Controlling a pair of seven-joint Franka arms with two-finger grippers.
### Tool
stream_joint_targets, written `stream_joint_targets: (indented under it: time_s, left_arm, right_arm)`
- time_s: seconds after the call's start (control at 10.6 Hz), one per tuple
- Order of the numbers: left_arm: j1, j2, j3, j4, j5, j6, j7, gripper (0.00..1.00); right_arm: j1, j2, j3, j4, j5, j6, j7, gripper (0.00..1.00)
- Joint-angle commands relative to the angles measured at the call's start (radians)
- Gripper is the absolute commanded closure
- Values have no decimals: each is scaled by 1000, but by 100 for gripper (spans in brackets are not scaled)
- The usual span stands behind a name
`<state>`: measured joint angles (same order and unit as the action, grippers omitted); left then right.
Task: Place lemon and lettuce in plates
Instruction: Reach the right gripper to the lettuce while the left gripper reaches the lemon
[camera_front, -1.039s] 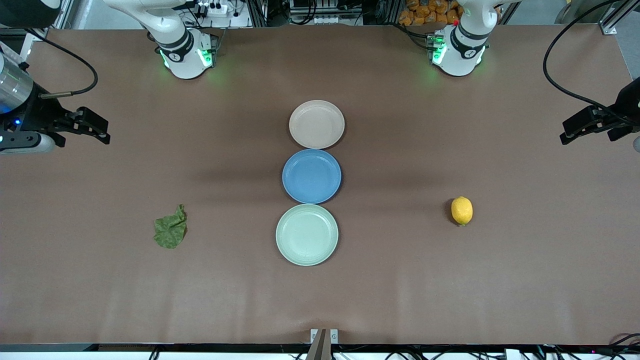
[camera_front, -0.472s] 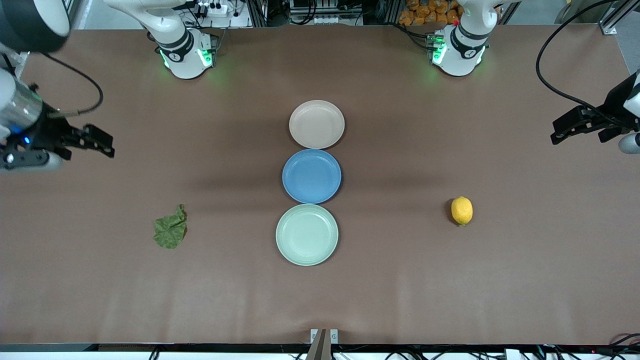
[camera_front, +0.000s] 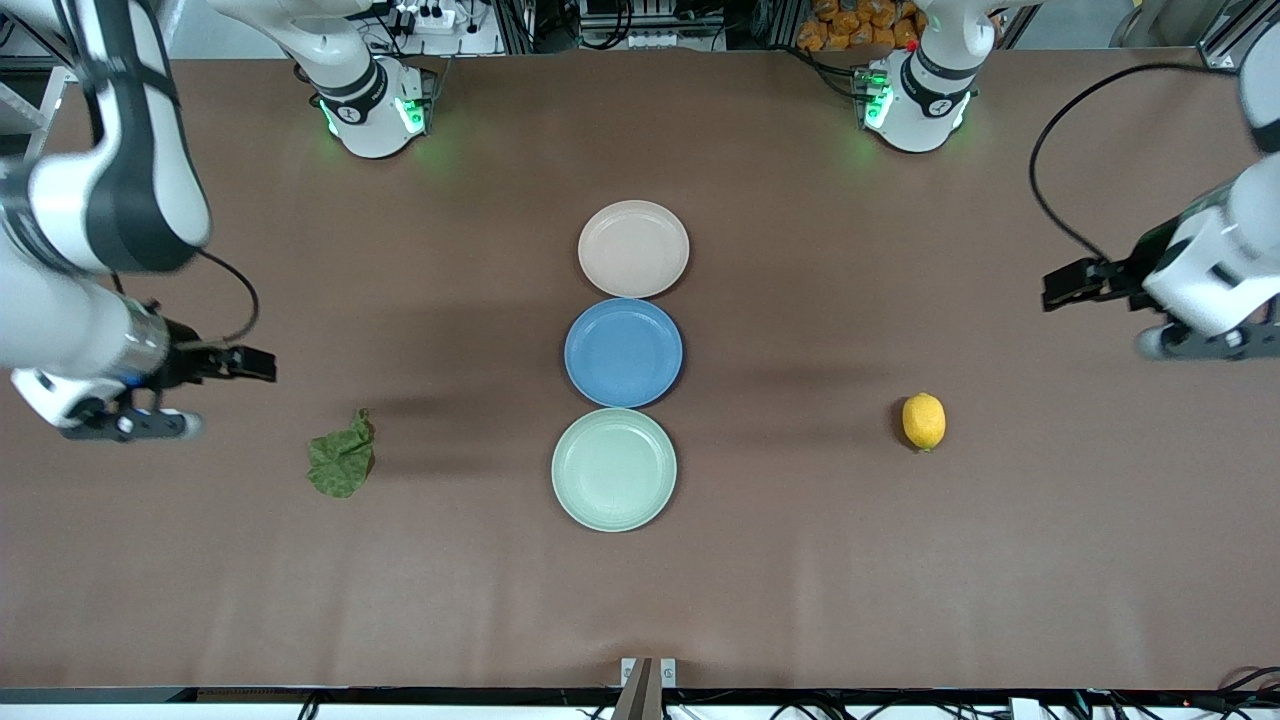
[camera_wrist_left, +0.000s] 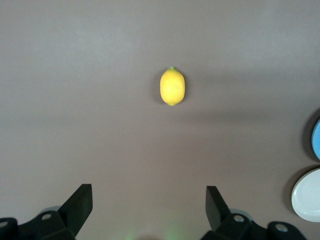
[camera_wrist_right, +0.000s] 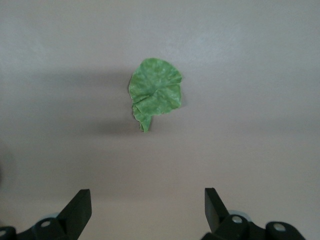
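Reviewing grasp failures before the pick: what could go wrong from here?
1. The lemon is oval and lies loose on the table; a slightly off-centre close by the left gripper, now open above bare table, could squirt or roll it.
2. The lettuce lies flat and crinkled; the open right gripper may pinch only an edge or scrape the table.
3. The blue plate touches the beige-pink plate and the mint green plate; a loose drop could land on it.

A matte brown table (camera_front: 800, 600) is filling nearly the whole front view, soft shadows lying across it. Along its top edge, metal framing, cables, a power strip (camera_front: 432, 17) and orange packets (camera_front: 850, 25) are showing
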<state>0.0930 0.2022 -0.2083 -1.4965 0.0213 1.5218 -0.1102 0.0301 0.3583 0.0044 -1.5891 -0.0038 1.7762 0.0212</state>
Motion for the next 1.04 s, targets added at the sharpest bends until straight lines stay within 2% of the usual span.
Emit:
stream_joint_targets:
  time_s: [0.0, 0.19, 0.47, 0.85, 0.94]
  left_arm:
    - [8, 23, 0, -117, -14, 117, 23, 0]
    - [14, 22, 0, -259, -15, 268, 24, 0]
    - [8, 75, 0, -379, -15, 465, 24, 0]
    - [-24, 236, -6, -404, 0, 650, 24, 0]
    - [-29, 270, -6, -400, 44, 699, 24, 0]
  right_arm:
    - [-15, 111, 5, 18, 13, 64, -4, 0]
    - [-9, 181, 6, 14, 13, 132, -4, 0]
    - [-6, 223, 6, -44, 13, 291, 0, 0]
    - [-16, 284, 6, -69, 13, 388, 3, 0]
    - [-18, 300, 6, -71, 13, 408, 3, 0]
